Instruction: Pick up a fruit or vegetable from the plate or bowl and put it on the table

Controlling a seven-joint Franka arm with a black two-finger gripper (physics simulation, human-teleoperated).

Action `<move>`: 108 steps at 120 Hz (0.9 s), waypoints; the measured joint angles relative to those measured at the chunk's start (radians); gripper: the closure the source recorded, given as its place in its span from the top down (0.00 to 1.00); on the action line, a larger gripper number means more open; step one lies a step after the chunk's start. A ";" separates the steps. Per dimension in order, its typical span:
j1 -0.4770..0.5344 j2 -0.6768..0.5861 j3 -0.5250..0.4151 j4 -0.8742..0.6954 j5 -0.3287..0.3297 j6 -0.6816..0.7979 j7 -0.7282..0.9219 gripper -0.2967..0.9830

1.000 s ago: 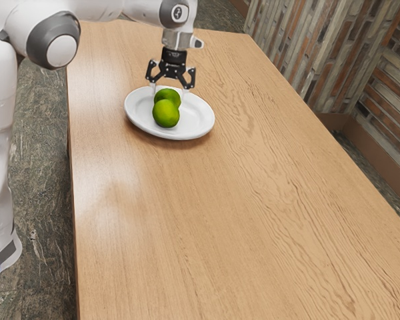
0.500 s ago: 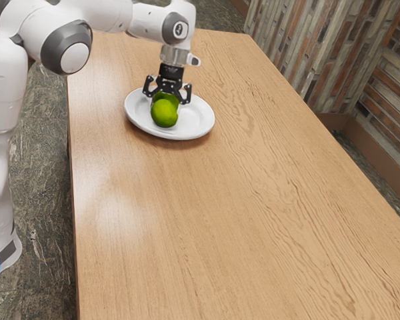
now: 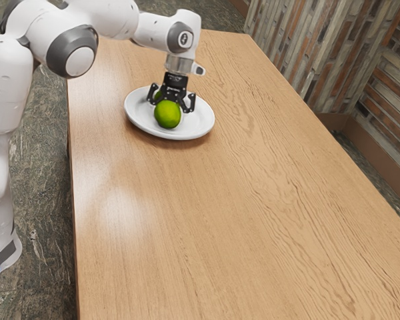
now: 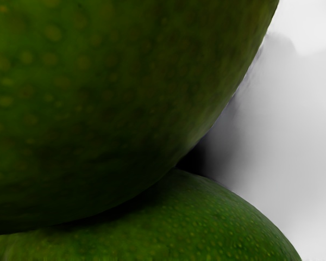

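Two green fruits on the white plate, end effector down among them.
Its fingers are apart; the round emblem above it is too small to read.

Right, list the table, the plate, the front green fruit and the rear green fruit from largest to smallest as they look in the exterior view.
1. Table
2. Plate
3. Front green fruit
4. Rear green fruit, by its visible patch only; it's mostly hidden, so its full size is unsure.
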 joint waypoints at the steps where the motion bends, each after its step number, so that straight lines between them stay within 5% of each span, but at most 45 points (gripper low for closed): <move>1: 0.000 0.000 0.000 0.001 0.001 0.000 0.000 0.77; 51: -0.037 -0.059 -0.011 0.013 0.029 0.007 0.007 0.49; 72: -0.225 -0.095 -0.016 0.064 0.049 0.009 -0.006 0.47; 108: -0.313 -0.072 -0.354 0.194 0.086 0.023 -0.107 0.46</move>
